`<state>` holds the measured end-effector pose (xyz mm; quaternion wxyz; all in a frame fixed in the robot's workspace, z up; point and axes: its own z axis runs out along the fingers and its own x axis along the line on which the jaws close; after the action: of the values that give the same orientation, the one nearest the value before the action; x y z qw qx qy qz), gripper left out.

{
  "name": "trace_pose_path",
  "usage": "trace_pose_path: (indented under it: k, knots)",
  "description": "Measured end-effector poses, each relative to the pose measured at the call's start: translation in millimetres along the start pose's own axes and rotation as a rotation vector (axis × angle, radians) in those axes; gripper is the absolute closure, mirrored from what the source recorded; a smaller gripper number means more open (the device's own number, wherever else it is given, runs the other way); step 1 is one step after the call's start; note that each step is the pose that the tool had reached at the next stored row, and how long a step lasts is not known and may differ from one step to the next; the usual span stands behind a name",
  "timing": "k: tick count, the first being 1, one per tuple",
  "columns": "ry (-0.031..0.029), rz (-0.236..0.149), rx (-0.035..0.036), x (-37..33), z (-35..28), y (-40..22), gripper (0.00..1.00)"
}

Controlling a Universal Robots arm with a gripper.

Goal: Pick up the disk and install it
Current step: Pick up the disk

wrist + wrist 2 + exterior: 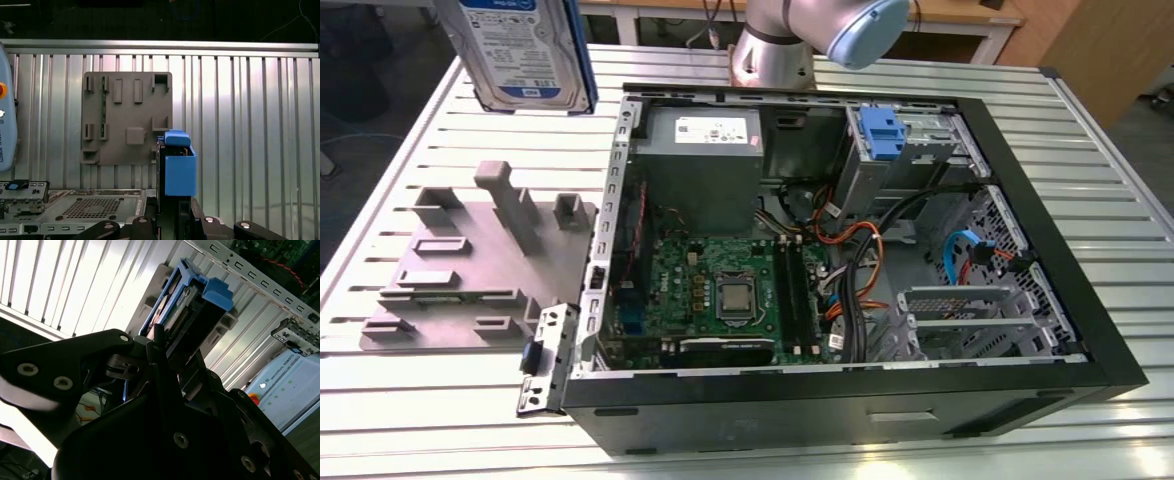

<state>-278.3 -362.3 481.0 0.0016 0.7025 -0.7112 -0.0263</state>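
Note:
The disk hangs upright in the air above the table's far corner, at the exterior view's left, outside the open computer case. Its blue-and-white label faces the camera and a blue rail runs down its side. In both wrist views my gripper is shut on the disk, whose blue plastic rail sticks out past the dark fingers. Inside the case, the grey drive cage with a blue tab sits at the far side.
A grey fixture plate with raised posts lies on the slatted table beside the case, below the disk. The case holds a power-supply box, a motherboard and loose cables. The arm's base stands behind the case.

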Motion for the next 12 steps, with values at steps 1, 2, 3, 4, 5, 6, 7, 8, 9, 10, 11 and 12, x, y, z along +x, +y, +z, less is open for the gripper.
trace_pose_path:
  k: [1,2,3,4,5,6,7,8,9,10,11,12]
  knots:
    - [-0.0001,0.0,0.0001,0.0,0.0,-1.9,0.65]
    - [0.0,0.0,0.0,0.0,-0.1,-3.7,0.65]
    - [0.0,0.0,0.0,-0.1,-0.2,-5.5,0.65]
    - [0.0,0.0,0.0,-0.1,-0.3,-7.5,0.65]
    - [0.0,0.0,0.0,-0.1,-0.4,-9.2,0.65]
    - [0.0,0.0,0.0,-0.1,-0.4,-11.0,0.65]
    - [0.0,0.0,0.0,-0.2,-0.5,-12.7,0.65]
    - [0.0,0.0,-0.0001,-0.2,-0.6,-14.3,0.65]
    - [0.0,0.0,0.0,-0.2,-0.7,-16.0,0.65]
    - [0.0001,0.0,0.0,-0.2,-0.7,-17.7,0.65]
    - [0.0,0.0,-0.0001,-0.2,-0.8,-19.5,0.65]
    - [0.0001,0.0,0.0,-0.3,-0.9,-21.3,0.65]
